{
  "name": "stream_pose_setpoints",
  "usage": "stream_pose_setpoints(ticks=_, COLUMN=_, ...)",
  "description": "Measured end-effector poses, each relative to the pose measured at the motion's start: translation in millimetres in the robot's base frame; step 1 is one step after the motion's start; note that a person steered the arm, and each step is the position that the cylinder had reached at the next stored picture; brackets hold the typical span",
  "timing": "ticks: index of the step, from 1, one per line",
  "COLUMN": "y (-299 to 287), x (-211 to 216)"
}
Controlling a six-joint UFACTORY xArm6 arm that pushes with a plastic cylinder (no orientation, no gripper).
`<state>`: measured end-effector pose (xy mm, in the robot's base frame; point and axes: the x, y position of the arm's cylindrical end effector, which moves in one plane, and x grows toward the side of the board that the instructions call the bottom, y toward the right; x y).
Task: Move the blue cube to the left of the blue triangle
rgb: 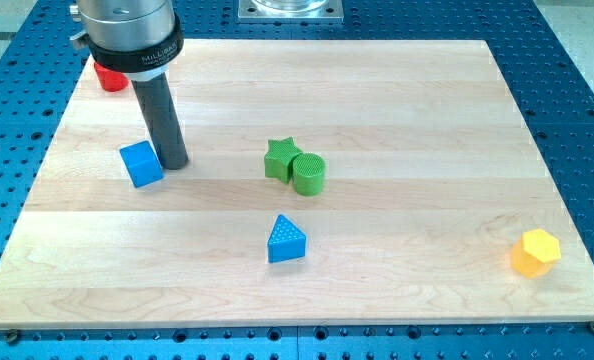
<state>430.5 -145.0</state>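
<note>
Six blocks are sitting on the wooden board [397, 100] right now. My tip [174, 163] is standing at the view's upper left, pressing right up against the right side of the blue cube [141, 163]; whether it is truly touching I cannot tell for sure. There is no hand here, only the bare rod, so nothing is being grasped. The cube is resting flat, turned a little off square to the board's edges, one corner aiming toward the view's bottom; it is showing no long axis. The blue triangle [286, 239] is lying well apart, down and to the right of the cube, its apex pointing toward the view's top. A green star [280, 158] and green cylinder [309, 173] are touching near the middle. A red block [109, 76] is peeking out behind the arm at top left, shape unclear. A yellow hexagon [534, 252] is sitting at bottom right.
</note>
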Motion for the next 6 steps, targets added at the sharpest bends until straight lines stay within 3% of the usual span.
stream_pose_setpoints(ticks=2, y=-54.1, x=17.4)
stream_pose_setpoints(ticks=3, y=-60.2, x=86.9)
stream_pose_setpoints(ticks=4, y=-46.9, x=78.9)
stream_pose_setpoints(ticks=5, y=-35.6, x=31.8)
stream_pose_setpoints(ticks=6, y=-90.3, x=38.9)
